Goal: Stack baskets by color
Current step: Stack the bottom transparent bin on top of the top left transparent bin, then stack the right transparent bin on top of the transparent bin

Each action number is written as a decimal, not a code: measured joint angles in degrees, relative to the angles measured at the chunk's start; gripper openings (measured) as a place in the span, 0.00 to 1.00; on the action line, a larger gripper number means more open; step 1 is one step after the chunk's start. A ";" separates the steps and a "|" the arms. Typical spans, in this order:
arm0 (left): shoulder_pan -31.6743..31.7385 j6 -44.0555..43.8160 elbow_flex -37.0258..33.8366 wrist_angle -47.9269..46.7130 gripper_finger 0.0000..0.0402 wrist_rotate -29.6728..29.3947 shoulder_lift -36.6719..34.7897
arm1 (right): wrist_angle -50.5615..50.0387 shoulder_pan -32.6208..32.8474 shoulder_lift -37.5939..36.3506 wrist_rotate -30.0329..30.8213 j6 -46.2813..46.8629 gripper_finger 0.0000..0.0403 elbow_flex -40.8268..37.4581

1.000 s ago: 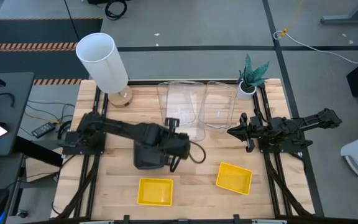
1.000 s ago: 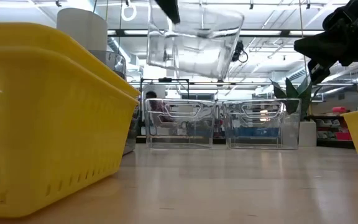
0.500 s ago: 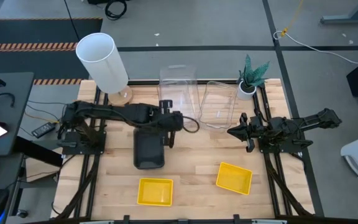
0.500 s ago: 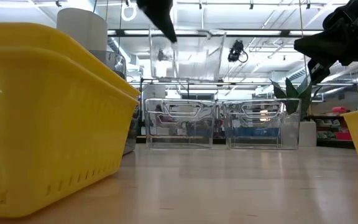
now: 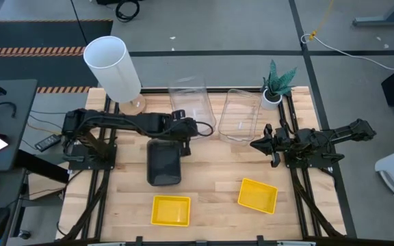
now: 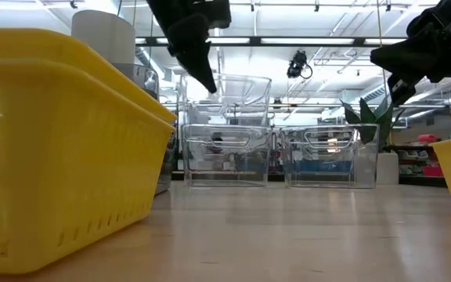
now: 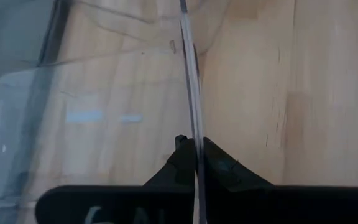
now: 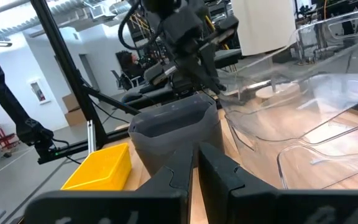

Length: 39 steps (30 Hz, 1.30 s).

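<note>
Clear baskets blur together behind the grey basket stack (image 5: 163, 162). Left gripper (image 5: 181, 127) pinches the rim of a clear basket (image 5: 189, 104) above another; right gripper (image 5: 258, 144) nearly closed, empty.

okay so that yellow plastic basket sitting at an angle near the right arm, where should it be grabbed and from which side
Take the tilted yellow plastic basket by one of its thin upright side walls, coming straight down from above with one finger inside and one outside. It sits open side up on the wooden table with nothing in it or against it, so the rim is free all round. The right pincer would probably need turning to match its skewed edge.
</note>
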 joint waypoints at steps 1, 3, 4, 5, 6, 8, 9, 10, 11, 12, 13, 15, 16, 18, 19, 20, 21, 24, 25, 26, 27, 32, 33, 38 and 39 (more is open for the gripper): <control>0.02 -0.32 -0.46 -0.02 0.02 0.19 0.04 | -0.01 -0.01 0.00 0.01 0.00 0.07 0.02; 0.02 -0.71 -0.79 0.11 0.02 1.36 0.10 | 0.00 0.00 0.02 0.00 0.00 0.07 0.02; 0.02 -1.02 -0.78 0.34 0.02 1.88 0.10 | 0.02 -0.02 0.00 -0.02 0.00 0.07 0.01; 0.02 -1.43 -0.77 0.35 0.02 2.46 0.10 | -0.02 -0.02 0.00 0.00 0.00 0.07 0.01; 0.02 -2.28 -0.79 0.27 0.02 2.88 0.10 | -0.02 0.00 0.02 0.00 0.00 0.07 0.00; 0.02 -3.51 -0.79 0.30 0.07 2.83 0.10 | 0.00 -0.02 0.00 0.00 0.00 0.07 0.02; -0.01 -3.99 -0.79 0.32 0.10 2.68 0.10 | 0.00 -0.02 0.00 0.01 0.00 0.07 0.01; -0.01 -4.51 -0.78 0.35 0.13 2.57 0.10 | 0.00 0.00 0.00 0.00 0.00 0.07 0.01; -0.01 -5.02 -0.78 0.35 0.17 2.44 0.10 | 0.00 -0.02 0.00 0.00 0.00 0.07 0.02; 0.00 -5.23 -0.77 0.35 0.21 2.53 0.10 | 0.00 -0.02 0.00 0.00 0.00 0.07 0.01; -0.01 -5.33 -0.73 0.28 0.25 2.55 0.10 | 0.00 -0.01 0.00 0.00 0.00 0.07 0.01; -0.01 -5.35 -0.14 0.20 0.32 2.51 0.10 | 0.00 -0.02 0.00 0.00 0.00 0.07 0.01; -0.01 -5.33 0.33 0.22 0.35 2.53 0.08 | -0.02 0.00 0.00 0.00 0.00 0.07 0.01; -0.01 -5.30 1.28 0.32 0.40 2.56 0.01 | 0.00 -0.01 0.00 0.00 0.00 0.07 0.02; -0.01 -5.28 1.63 0.35 0.42 2.63 -0.01 | 0.00 0.00 0.00 0.00 0.00 0.07 0.02; -0.01 -5.28 1.82 0.39 0.43 2.69 -0.03 | -0.02 -0.01 0.01 0.00 0.00 0.07 0.01; -0.01 -5.28 1.90 0.34 0.44 2.72 -0.03 | 0.00 -0.02 0.00 0.00 0.00 0.07 0.00; -0.61 -4.57 1.90 -0.46 0.44 2.88 -0.76 | 0.00 0.00 0.00 0.00 0.00 0.07 0.01; -0.95 -3.90 1.92 -0.11 0.43 3.10 -1.20 | 0.00 -0.01 0.00 0.00 0.00 0.07 0.01; -1.39 -3.34 1.92 0.09 0.43 3.53 -1.73 | -0.02 0.00 0.01 0.00 0.00 0.07 0.02; -2.01 -2.46 1.92 0.85 0.42 3.82 -2.18 | 0.00 -0.02 0.00 0.00 0.00 0.07 0.00; -4.09 0.87 1.20 6.77 0.35 6.03 -4.87 | -0.01 -0.01 0.02 0.00 0.00 0.07 0.01; -4.32 1.22 0.41 8.50 0.34 6.21 -5.37 | 0.00 -0.01 0.00 0.00 0.00 0.07 0.01; -4.29 1.79 -5.30 15.88 0.28 8.94 -7.22 | -0.02 0.00 0.02 0.00 0.00 0.07 0.00; -4.18 1.78 -6.35 17.34 0.28 9.40 -7.49 | 0.00 -0.02 0.00 0.00 0.00 0.07 0.00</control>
